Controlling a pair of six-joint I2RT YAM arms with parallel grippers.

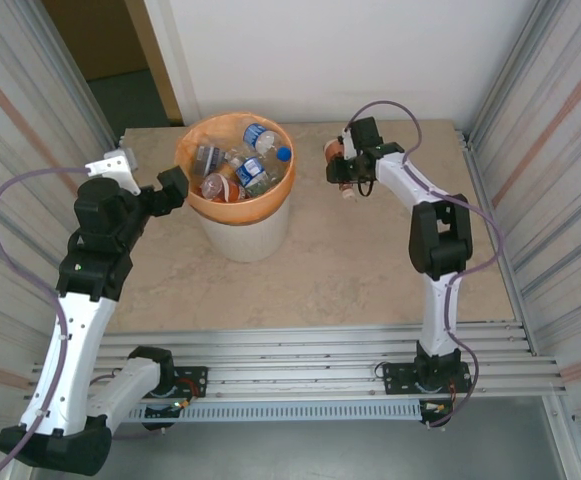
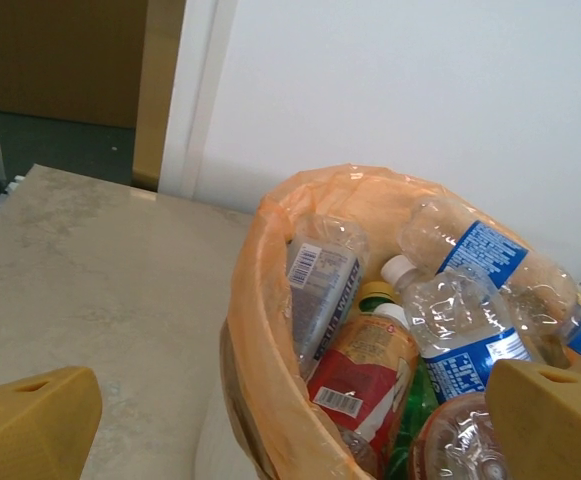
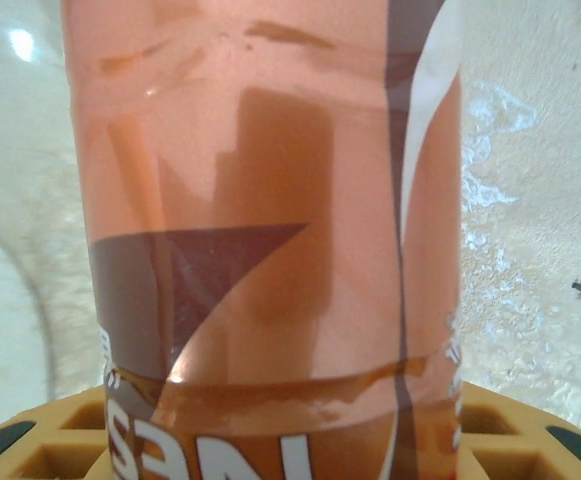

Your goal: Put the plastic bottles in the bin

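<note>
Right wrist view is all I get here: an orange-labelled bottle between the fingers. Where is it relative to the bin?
Observer: The right gripper is shut on the orange-labelled bottle, to the right of the bin and apart from it.
Operator: Anything in the bin?
Observer: Yes, several plastic bottles lie in it, with blue and red labels.
Operator: And the left arm?
Observer: The left gripper is open beside the bin's left rim, holding nothing.
</note>
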